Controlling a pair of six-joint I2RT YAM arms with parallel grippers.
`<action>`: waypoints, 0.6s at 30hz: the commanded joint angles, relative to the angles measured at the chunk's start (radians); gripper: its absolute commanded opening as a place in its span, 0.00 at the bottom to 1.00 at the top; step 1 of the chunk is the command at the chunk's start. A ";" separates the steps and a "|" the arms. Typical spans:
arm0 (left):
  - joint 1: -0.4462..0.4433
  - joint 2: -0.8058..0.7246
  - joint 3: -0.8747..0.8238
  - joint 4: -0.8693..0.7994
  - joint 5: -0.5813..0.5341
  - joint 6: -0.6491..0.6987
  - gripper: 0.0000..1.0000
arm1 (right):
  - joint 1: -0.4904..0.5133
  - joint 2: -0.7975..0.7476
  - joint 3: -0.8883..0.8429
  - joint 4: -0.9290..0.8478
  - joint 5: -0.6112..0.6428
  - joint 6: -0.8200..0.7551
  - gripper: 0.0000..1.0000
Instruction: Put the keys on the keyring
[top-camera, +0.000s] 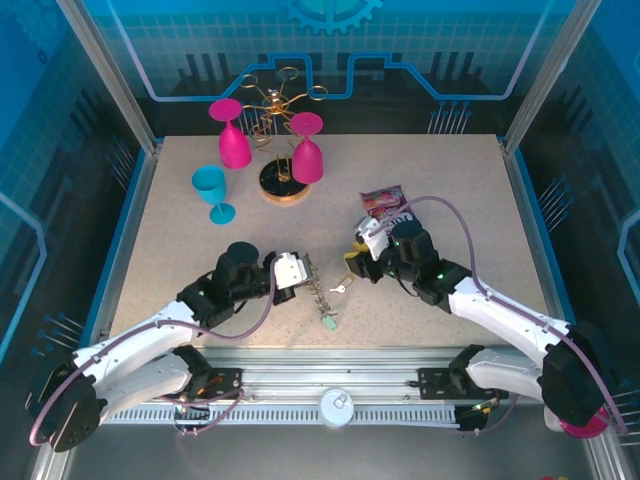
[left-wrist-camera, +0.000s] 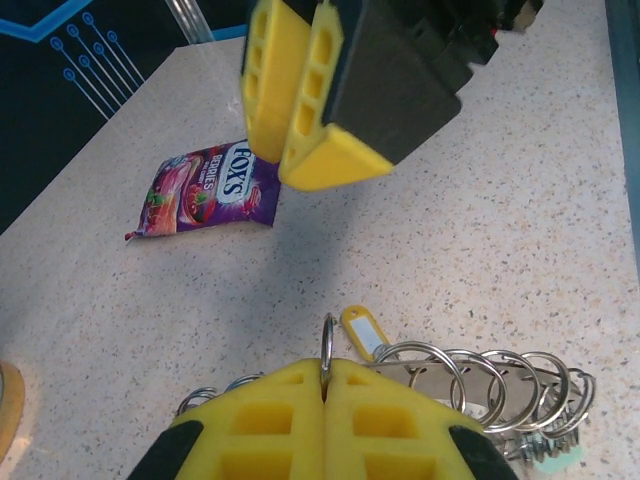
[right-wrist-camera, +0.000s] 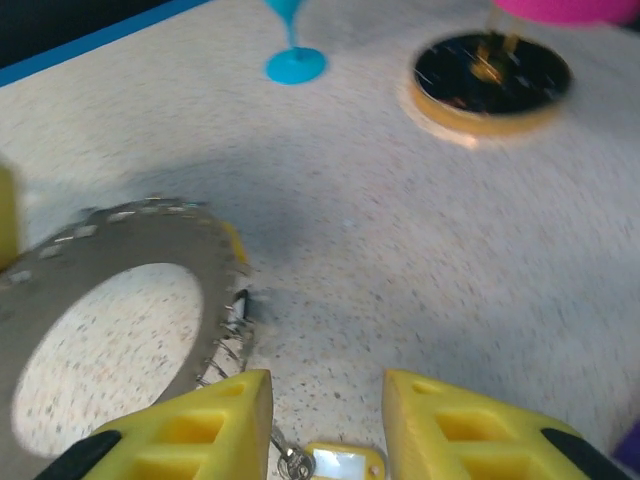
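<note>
Grey metal keyring (right-wrist-camera: 110, 300) is tipped up on edge over the speckled bench (top-camera: 450, 200), with the left hand (left-wrist-camera: 325, 375) clenched on one of its little wire loops. The right hand (right-wrist-camera: 328, 400) has its fingers spread, gripping nothing. It hovers right over a yellow-tagged key (right-wrist-camera: 345, 462) lying on the bench just beside the ring. A candy packet (left-wrist-camera: 205, 190) sits further back.

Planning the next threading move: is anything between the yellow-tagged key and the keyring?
Nothing visible. The key lies on bare table below the open right gripper, close beside the keyring, which the left gripper pinches by a wire loop.
</note>
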 joint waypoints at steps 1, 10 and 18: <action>0.003 -0.039 0.002 0.005 -0.011 -0.065 0.00 | 0.010 0.038 0.031 -0.104 0.153 0.270 0.31; 0.002 -0.097 0.011 -0.131 -0.070 -0.055 0.00 | 0.056 0.305 0.246 -0.457 0.154 0.547 0.31; 0.001 -0.136 -0.012 -0.140 -0.066 0.003 0.00 | 0.144 0.522 0.393 -0.588 0.172 0.596 0.36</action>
